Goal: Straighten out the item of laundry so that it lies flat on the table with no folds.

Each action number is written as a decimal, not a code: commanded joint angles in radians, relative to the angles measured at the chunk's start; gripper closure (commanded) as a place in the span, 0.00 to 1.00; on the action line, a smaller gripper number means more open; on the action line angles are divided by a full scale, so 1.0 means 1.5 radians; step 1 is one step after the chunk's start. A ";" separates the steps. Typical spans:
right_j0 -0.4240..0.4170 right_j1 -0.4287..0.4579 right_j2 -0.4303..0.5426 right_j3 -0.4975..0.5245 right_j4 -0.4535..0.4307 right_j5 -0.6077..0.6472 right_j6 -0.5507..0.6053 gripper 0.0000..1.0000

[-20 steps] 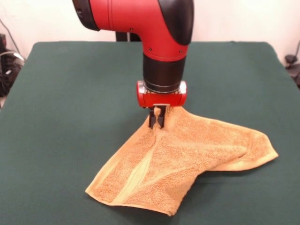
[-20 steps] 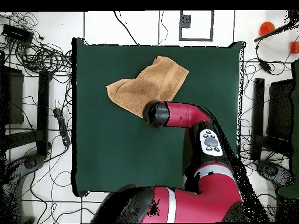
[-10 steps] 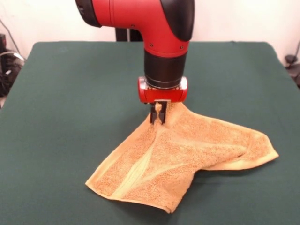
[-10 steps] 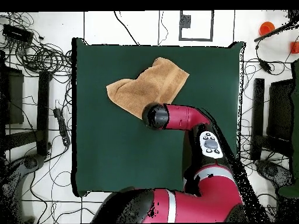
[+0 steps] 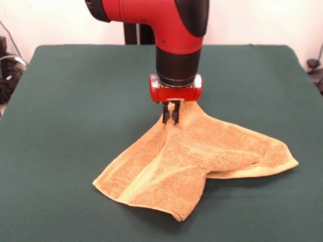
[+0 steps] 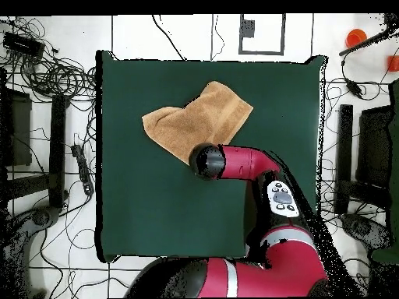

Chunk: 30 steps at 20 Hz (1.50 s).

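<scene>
Near the middle of the bench [image 5: 75,91] our tool [image 5: 171,115] is pinched shut on a raised bit of the towel [image 5: 202,156] (the rest drapes on the felt). We'd pull slowly away from the folded part, staying low.

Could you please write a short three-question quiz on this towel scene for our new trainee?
1. True or false: the towel lies fully flat on the table.
2. What is the gripper doing? A) hanging open above the bare table B) shut on a raised peak of the towel C) resting on the table beside the towel
3. Fill in: the towel's colour is golden-____.

Key: 1 false, since one part is pulled up into a tent shape; 2 B; 3 orange.
</scene>
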 commanded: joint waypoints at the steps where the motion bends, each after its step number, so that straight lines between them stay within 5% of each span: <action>1: -0.002 0.020 0.016 0.092 0.004 0.002 0.096 1.00; 30: 0.016 -0.022 -0.006 0.136 0.011 0.006 0.115 1.00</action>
